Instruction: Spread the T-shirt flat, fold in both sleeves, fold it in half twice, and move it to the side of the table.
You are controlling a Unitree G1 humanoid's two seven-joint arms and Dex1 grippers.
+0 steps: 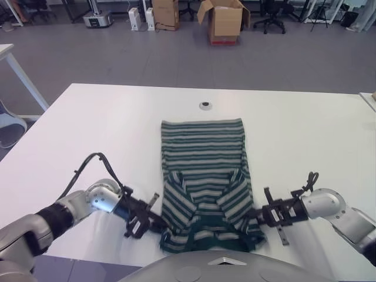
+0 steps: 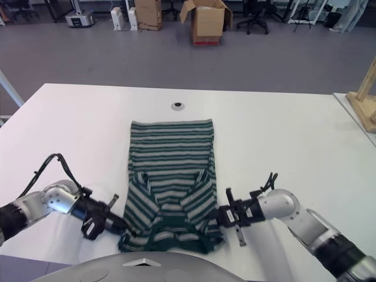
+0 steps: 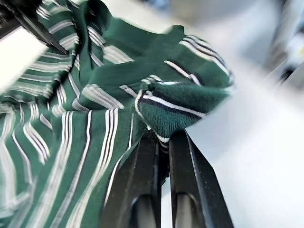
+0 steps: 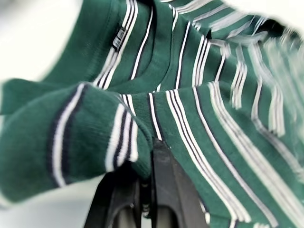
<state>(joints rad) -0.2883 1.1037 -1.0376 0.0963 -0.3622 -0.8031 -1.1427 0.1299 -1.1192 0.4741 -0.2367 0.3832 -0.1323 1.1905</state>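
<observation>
While the T-shirt (image 1: 202, 158) lies on the table (image 1: 88, 129), left jaws, right jaws pinching its near corners

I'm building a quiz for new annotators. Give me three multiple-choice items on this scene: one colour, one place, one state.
1. The T-shirt is: A red; B plain yellow; C green with pale stripes.
2. The round table fitting lies: A on the T-shirt; B beyond its far edge; C on the floor.
3. The left tool is: A open; B shut on the T-shirt; C holding a box.
C: stripes show throughout. B: it sits on bare table past the shirt. B: wrist view shows cloth pinched between its fingers.
</observation>
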